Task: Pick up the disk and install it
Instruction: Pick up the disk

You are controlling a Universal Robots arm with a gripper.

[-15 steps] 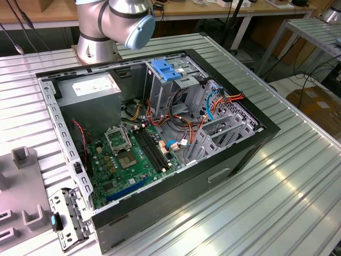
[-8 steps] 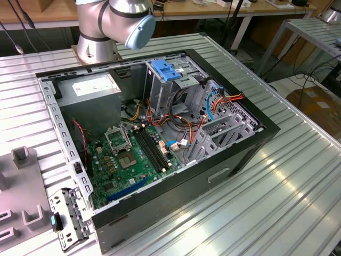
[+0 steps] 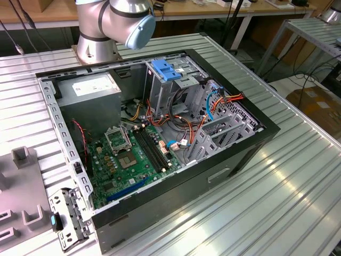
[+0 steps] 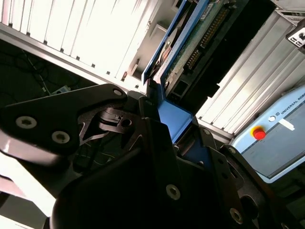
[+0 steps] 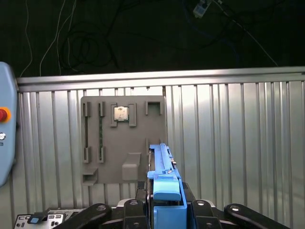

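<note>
The disk (image 5: 162, 164) is gripped edge-on by its light blue rails between the closed-in fingers of the gripper (image 5: 165, 202), its far end seen at one edge of the grey fixture plate (image 5: 123, 138), bare ribbed table (image 5: 238, 143) lying open beside that plate, the wrist pointing straight down.

robotics lab: ribbed metal workbench (image 3: 287, 202), opened pc case (image 3: 176, 197), robot arm base (image 3: 96, 48), floor cables (image 5: 86, 43).
</note>
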